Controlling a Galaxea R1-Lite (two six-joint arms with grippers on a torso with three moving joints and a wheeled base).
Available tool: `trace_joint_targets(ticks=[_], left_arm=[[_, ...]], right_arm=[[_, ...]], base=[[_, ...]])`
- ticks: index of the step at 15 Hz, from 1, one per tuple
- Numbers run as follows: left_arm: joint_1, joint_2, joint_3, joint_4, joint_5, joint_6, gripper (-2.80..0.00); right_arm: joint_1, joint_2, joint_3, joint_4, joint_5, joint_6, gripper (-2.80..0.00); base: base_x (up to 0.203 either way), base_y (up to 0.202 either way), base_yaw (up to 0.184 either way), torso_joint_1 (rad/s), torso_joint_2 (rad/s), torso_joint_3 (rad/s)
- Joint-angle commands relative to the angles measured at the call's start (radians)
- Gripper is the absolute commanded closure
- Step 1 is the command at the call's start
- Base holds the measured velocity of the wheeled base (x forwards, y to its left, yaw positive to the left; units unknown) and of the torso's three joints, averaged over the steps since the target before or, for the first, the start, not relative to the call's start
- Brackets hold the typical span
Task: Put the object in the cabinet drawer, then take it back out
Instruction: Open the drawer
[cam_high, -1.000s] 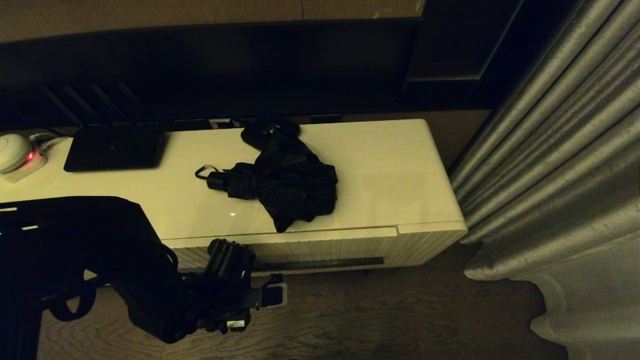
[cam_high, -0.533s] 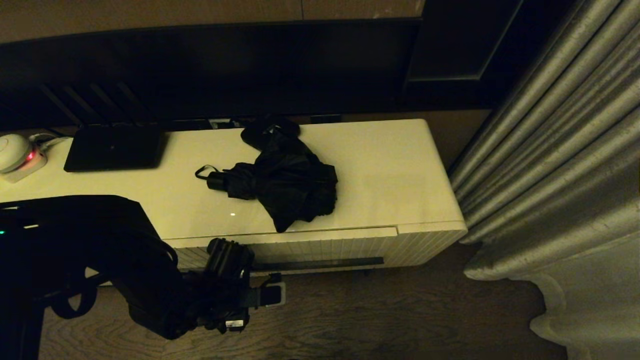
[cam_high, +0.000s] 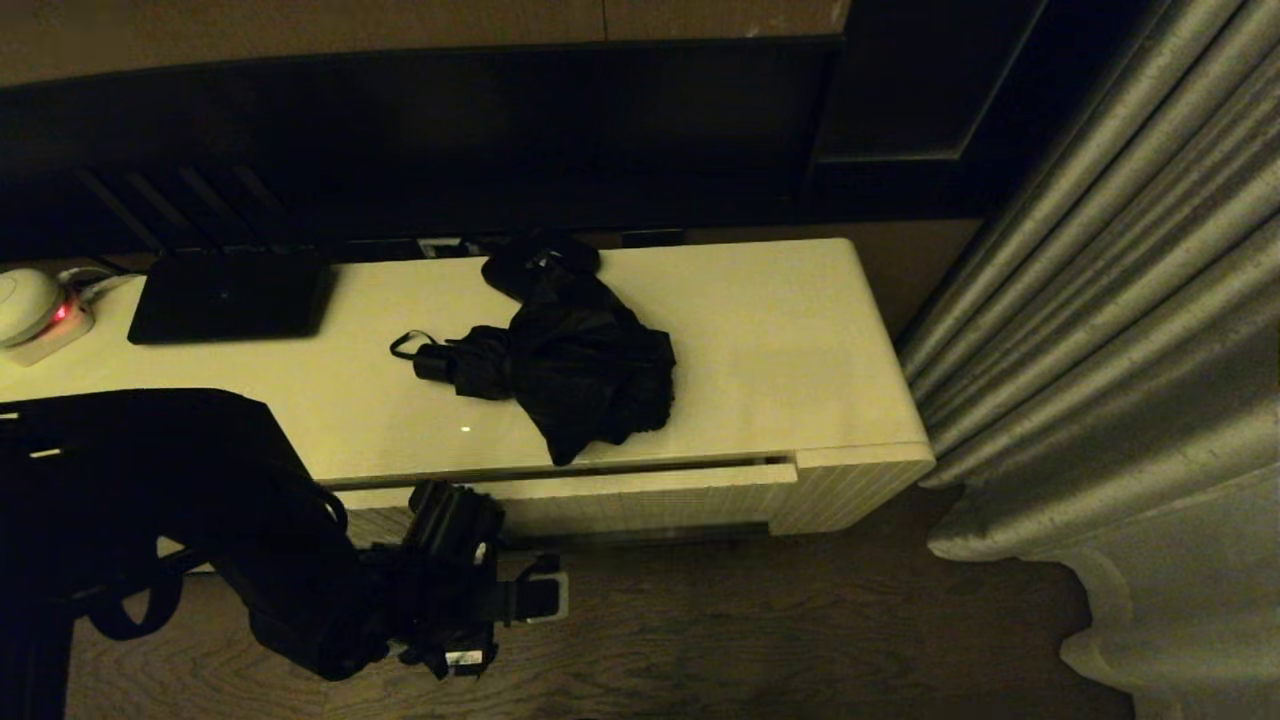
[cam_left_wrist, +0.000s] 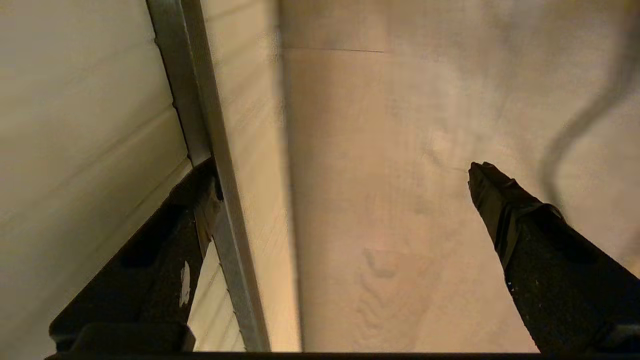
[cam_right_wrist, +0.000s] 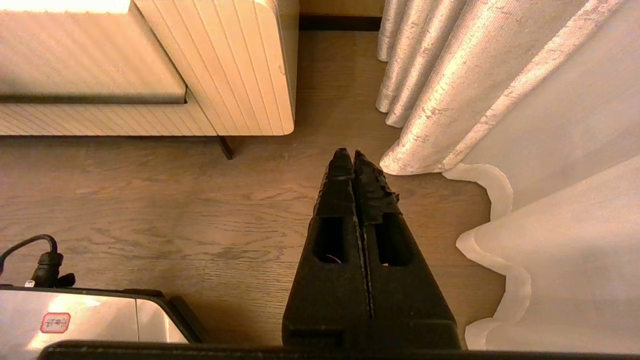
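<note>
The black folding umbrella (cam_high: 570, 365) lies loose on the cream cabinet top (cam_high: 800, 340), handle and strap loop pointing left. Below it the ribbed cabinet drawer (cam_high: 640, 495) stands slightly pulled out, with a dark gap under the top. My left gripper (cam_high: 525, 570) is low at the drawer front and open. In the left wrist view (cam_left_wrist: 345, 170) one finger (cam_left_wrist: 165, 250) sits behind the grey handle strip (cam_left_wrist: 200, 125). The other finger (cam_left_wrist: 530, 235) hangs free over the floor. My right gripper (cam_right_wrist: 348, 152) is shut on nothing, low over the wooden floor.
A flat black device (cam_high: 228, 297) and a white round device with a red light (cam_high: 30, 305) sit on the cabinet's left part. A dark item (cam_high: 540, 262) lies behind the umbrella. A grey curtain (cam_high: 1100, 300) hangs beside the cabinet's right end. The robot base (cam_right_wrist: 85, 320) is behind the right gripper.
The drawer front has slid out a little toward me, opening a dark gap under the cabinet top. My left gripper has drawn back slightly with it. The umbrella has not moved.
</note>
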Motion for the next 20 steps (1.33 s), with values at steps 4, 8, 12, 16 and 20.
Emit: trace_joint_targets(ticks=[4, 8, 12, 16, 20], left_arm=[[0.001, -0.053, 0.007, 0.050, -0.053, 0.004, -2.80], [0.001, -0.092, 0.052, 0.052, -0.076, 0.005, -2.80], [-0.002, -0.115, 0.119, 0.042, -0.076, 0.005, -2.80], [-0.006, -0.157, 0.164, 0.036, -0.078, 0.001, -2.80], [-0.019, -0.173, 0.220, -0.120, -0.080, -0.018, -2.80]], right_arm=[[0.000, 0.001, 0.000, 0.000, 0.000, 0.000, 0.00], [0.000, 0.001, 0.000, 0.000, 0.000, 0.000, 0.00], [0.000, 0.001, 0.001, 0.000, 0.000, 0.000, 0.00], [0.000, 0.001, 0.000, 0.000, 0.000, 0.000, 0.00], [0.000, 0.001, 0.000, 0.000, 0.000, 0.000, 0.00]], base=[[0.000, 0.000, 0.000, 0.000, 0.00, 0.000], [0.000, 0.000, 0.000, 0.000, 0.00, 0.000], [0.000, 0.000, 0.000, 0.000, 0.00, 0.000], [0.000, 0.000, 0.000, 0.000, 0.00, 0.000], [0.000, 0.000, 0.000, 0.000, 0.00, 0.000]])
